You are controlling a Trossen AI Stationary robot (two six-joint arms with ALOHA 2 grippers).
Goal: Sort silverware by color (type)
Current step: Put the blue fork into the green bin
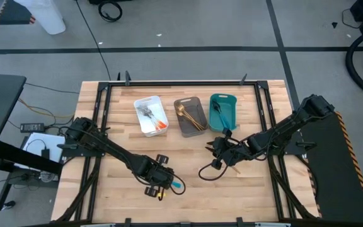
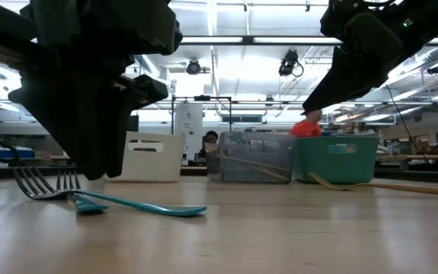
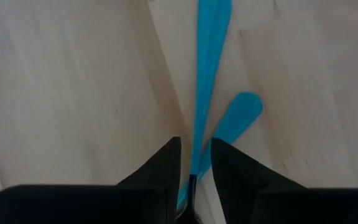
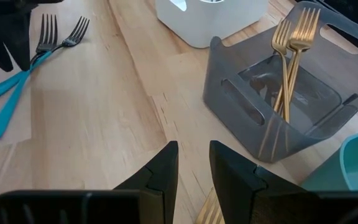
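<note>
While the left pincer [image 1: 162, 183] hangs low over the front of the bench [image 1: 188, 195], its fingers stand slightly parted astride one of two crossed teal-handled forks [image 4: 23, 68] lying flat on the wood, gripping neither. Farther back, the right pincer [image 1: 221, 153] hovers just in front of the bins, fingers slightly apart and empty. Gold forks [image 4: 289, 56] lean in the grey bin [image 1: 190, 116], between the white bin [image 1: 150, 115] and the teal bin [image 1: 224, 111].

Pale, smooth wood table [image 4: 104, 124]; glossy gold metal forks [image 4: 291, 56]; translucent grey plastic bin [image 4: 241, 106]; shiny teal handles [image 3: 210, 68].
</note>
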